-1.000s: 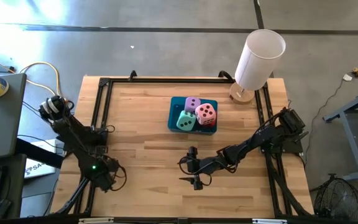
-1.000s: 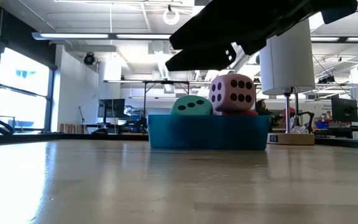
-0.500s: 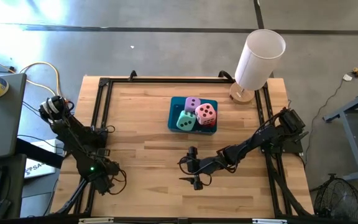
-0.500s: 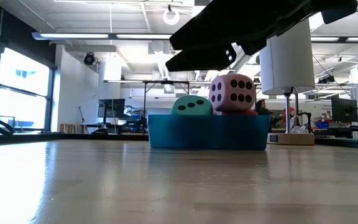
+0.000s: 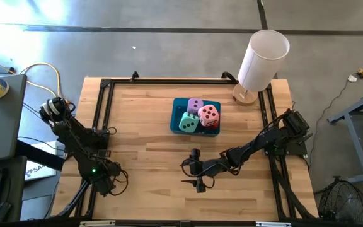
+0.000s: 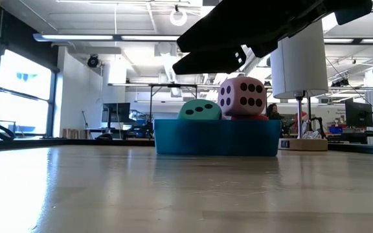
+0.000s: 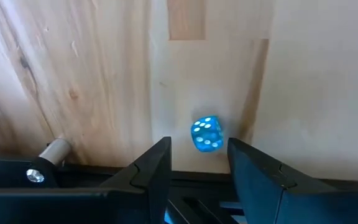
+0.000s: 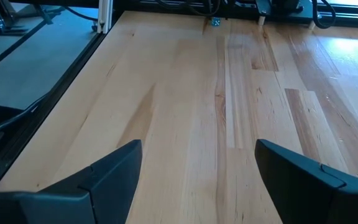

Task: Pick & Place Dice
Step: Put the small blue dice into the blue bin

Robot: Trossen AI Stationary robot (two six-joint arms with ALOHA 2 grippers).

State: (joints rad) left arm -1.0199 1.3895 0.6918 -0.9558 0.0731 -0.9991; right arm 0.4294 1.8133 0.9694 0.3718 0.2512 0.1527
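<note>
A teal tray (image 5: 176, 113) sits right of the table's middle. It holds a lilac die (image 5: 195, 104), a mint green die (image 5: 188, 122) and a pink die (image 5: 209, 114), which sits highest, on a red die (image 5: 213, 124). In the low view the pink die (image 6: 241, 96) and the mint die (image 6: 199, 110) rise above the tray wall (image 6: 217, 137). My right gripper (image 5: 196, 168) hangs open over bare wood, nearer than the tray. My left gripper (image 7: 199, 152) is open at the near left and points down. A tiny blue die (image 7: 206, 134) lies on the table just beyond its fingertips.
A white cylinder on a wooden foot (image 5: 262, 60) stands at the far right corner. Black frame rails (image 5: 106, 113) run along the table's edges. The tiny blue die (image 8: 216, 22) also shows far off in the right wrist view. Bare wood (image 5: 144, 145) lies between the two arms.
</note>
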